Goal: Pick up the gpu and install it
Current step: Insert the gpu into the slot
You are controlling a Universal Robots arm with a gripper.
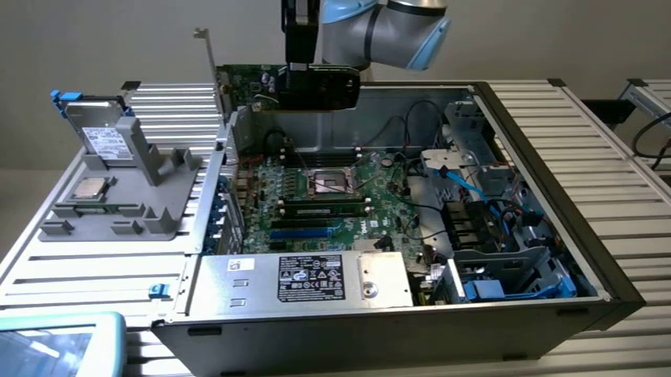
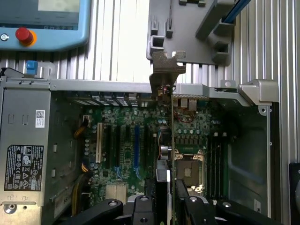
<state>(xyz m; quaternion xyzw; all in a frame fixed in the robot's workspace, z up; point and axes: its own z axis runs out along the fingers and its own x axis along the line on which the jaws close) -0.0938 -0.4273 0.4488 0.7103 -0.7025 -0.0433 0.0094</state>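
The gpu [image 1: 251, 85] hangs in the air over the back of the open computer case [image 1: 545, 196], green board facing the exterior view's left and its silver end bracket [image 1: 207, 55] sticking up. My gripper [image 1: 313, 72] is shut on the card's black-covered side from above. In the wrist view the gpu [image 2: 167, 72] is edge-on, a thin line running from its bracket down to my gripper [image 2: 169, 197], whose fingers [image 2: 187, 204] clamp it from both sides. Below it lies the motherboard [image 2: 122, 154] with its expansion slots, one of them blue [image 2: 136, 143].
A grey fixture [image 1: 126, 208] at the exterior view's left carries a hard drive with blue tabs [image 1: 100, 129] and a square CPU chip [image 1: 89, 188]. The power supply [image 1: 314, 279] fills the case's near end. Cables and drive bays [image 1: 504, 236] crowd its right. A teach pendant [image 2: 42, 23] lies outside.
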